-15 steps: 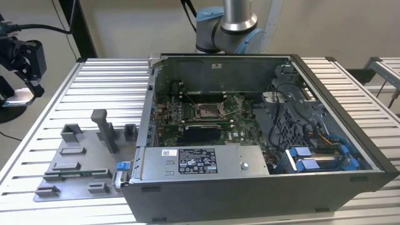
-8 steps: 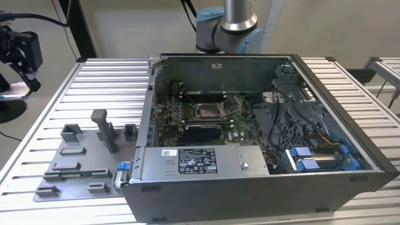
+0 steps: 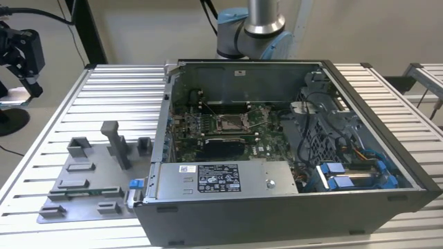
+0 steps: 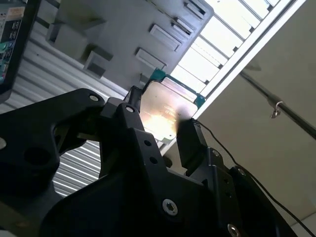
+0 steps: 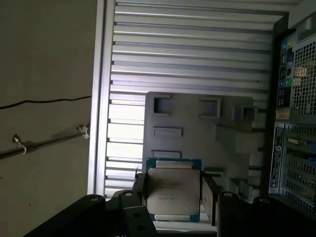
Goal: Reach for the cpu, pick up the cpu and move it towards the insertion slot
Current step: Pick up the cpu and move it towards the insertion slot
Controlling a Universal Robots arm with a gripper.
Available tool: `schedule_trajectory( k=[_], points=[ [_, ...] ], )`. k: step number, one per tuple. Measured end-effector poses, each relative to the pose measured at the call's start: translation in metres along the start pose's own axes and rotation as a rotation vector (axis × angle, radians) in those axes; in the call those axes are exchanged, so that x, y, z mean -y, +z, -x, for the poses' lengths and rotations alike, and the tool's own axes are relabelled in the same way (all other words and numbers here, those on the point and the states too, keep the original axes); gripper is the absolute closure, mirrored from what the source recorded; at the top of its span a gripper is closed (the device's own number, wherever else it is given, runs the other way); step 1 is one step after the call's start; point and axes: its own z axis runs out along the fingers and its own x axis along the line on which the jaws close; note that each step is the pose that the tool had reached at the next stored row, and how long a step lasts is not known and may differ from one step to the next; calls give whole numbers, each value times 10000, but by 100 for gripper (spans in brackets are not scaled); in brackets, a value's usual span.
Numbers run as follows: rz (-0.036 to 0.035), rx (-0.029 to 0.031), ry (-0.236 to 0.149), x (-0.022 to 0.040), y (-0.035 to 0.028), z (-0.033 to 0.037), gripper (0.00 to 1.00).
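The table point(image 3: 118, 93) is a silver-grey top of long ribbed metal slats, seen too in both wrist views point(image 5: 187, 49) point(image 4: 44, 69). Two things lie directly on it. A grey plastic tray point(image 3: 90, 181) with upright blocks and shallow recesses sits near, on the exterior view's left. Just beside it, an open computer case point(image 3: 277, 212) fills the middle and the exterior view's right.

A tray point(image 3: 104, 181) and a computer case point(image 3: 277, 218) on the table point(image 3: 118, 93)
The tray lies at the exterior view's left of the case, the insertion slot point(image 3: 231, 122) sits inside it; the cpu point(image 5: 173, 183) sits between the fingers of the gripper point(image 5: 175, 193), at the exterior view's far left
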Motion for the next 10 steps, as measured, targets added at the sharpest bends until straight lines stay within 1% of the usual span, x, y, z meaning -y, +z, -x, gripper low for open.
schedule_trajectory(
  k=[4, 10],
  points=[
    [3, -2, -1, -2, -1, 16, 100],
    [3, -1, 0, -4, 0, 100, 100]
  ],
)
